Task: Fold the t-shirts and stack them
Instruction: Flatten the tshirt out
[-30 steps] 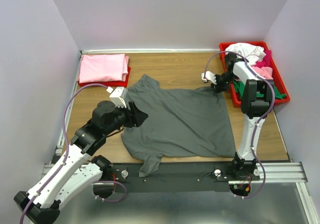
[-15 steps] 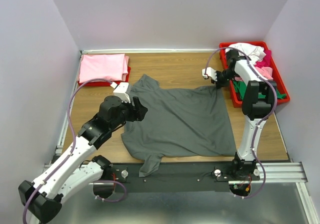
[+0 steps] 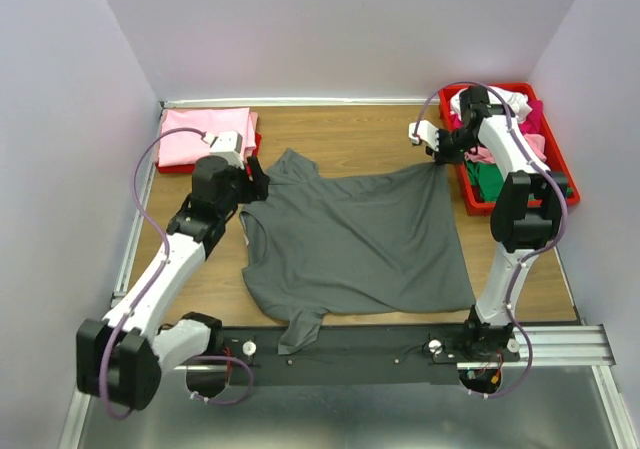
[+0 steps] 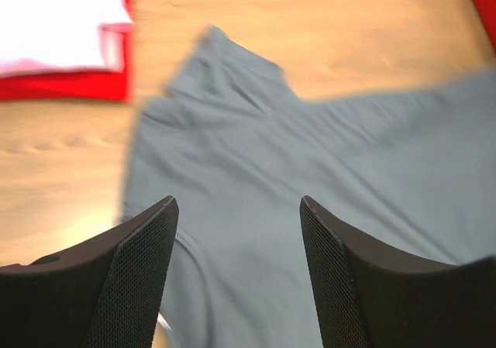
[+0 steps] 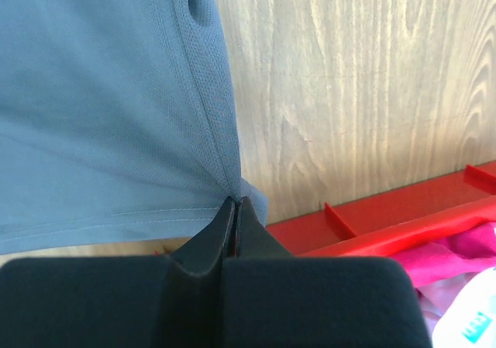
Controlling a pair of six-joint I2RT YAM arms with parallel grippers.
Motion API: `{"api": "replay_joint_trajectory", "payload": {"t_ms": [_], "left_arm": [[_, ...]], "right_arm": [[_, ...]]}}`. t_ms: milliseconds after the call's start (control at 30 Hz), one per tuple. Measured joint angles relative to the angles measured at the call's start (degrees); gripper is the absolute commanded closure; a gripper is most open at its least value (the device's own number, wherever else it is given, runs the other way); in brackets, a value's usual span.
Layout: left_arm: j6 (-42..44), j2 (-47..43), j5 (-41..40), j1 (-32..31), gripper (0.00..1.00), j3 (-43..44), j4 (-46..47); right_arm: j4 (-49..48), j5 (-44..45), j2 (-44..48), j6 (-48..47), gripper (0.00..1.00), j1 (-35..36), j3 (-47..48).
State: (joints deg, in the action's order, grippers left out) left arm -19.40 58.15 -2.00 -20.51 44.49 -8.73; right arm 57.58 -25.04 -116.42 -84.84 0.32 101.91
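**Item 1, grey shirt** [image 3: 355,244]: spread mid-table [image 3: 370,134], hem to the right. 1 sleeve lies far left and 1 trails over the near edge. The far right corner is lifted and taut.

**Item 2, right gripper** [image 5: 235,208]: jaws fully closed, pinching that far right hem corner just beside the right tray [image 3: 520,203].

**Item 3, left gripper** [image 4: 239,212]: jaws wide apart, holding nothing, poised over the shirt's far left shoulder.

**Item 4, pink shirt** [image 3: 205,135]: folded, on the left tray [image 3: 172,168], far left.

**Step, as judged:** securing the 2 far corners before folding.

**Handling note:**
- Lower the left jaws onto the shoulder by the sleeve seam.
- Take both layers of cloth.
- Lift to match the right side's height, then move both arms together with the far edge taut.
- An uneven pull would likely skew the cloth.
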Motion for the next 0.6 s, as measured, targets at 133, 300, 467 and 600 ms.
{"api": "replay_joint_trajectory", "payload": {"t_ms": [133, 300, 467, 600], "left_arm": [[1.6, 9.8, 6.1, 9.7, 0.30, 0.9, 7.5], [5.7, 32.1, 14.5, 13.7, 0.46, 13.1, 9.2], [9.8, 48.9, 19.1, 14.4, 0.51, 29.0, 6.0], [11.8, 55.7, 19.9, 14.4, 0.52, 36.1, 2.5]], "right_arm": [[0.0, -0.2, 0.2, 2.4, 1.00, 0.0, -0.5], [0.0, -0.5, 0.4, 5.0, 1.00, 0.0, -1.0], [-0.1, -0.7, 0.5, 8.3, 1.00, 0.0, -1.0], [-0.3, -0.7, 0.5, 9.5, 1.00, -0.1, -1.3]]}}
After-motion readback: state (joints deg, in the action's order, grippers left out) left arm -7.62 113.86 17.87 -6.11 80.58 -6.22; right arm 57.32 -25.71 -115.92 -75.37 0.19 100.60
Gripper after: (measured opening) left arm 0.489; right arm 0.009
